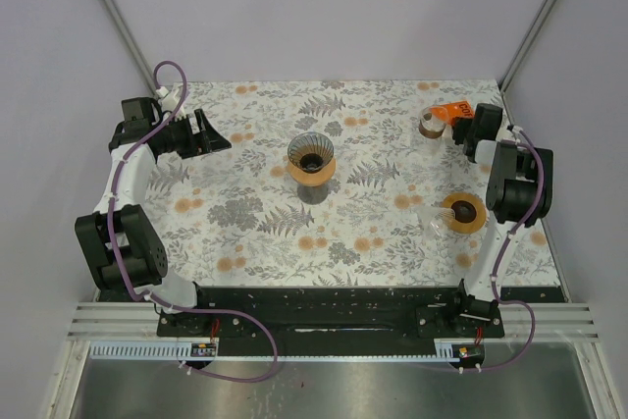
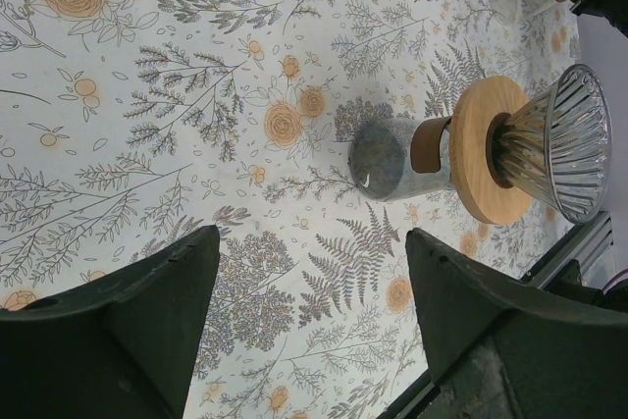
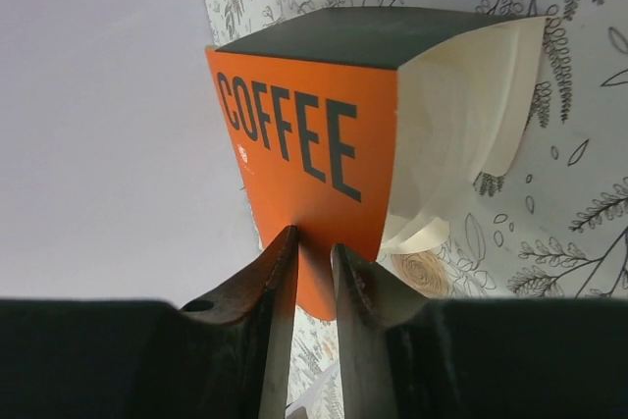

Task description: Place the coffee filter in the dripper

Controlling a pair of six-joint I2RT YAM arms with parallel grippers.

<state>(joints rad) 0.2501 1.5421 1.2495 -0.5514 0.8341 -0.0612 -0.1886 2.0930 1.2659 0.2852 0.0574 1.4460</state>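
A glass dripper (image 1: 311, 151) with a wooden collar stands on a glass carafe at the table's middle. It also shows in the left wrist view (image 2: 561, 139), with nothing in its cone. An orange box (image 3: 304, 134) marked COFFEE holds white paper filters (image 3: 461, 105) that show at its open end. It sits at the back right (image 1: 454, 111). My right gripper (image 3: 314, 242) is nearly closed, with the box's lower edge between its fingers (image 1: 467, 127). My left gripper (image 2: 312, 242) is open and empty, raised over the table at the left (image 1: 211, 134), pointing at the dripper.
A small brown-collared glass piece (image 1: 430, 125) stands beside the box. A second wood-collared dripper (image 1: 462, 211) sits at the right, near the right arm. The flowered tablecloth (image 1: 255, 223) covers the table. Grey walls close in the back and sides.
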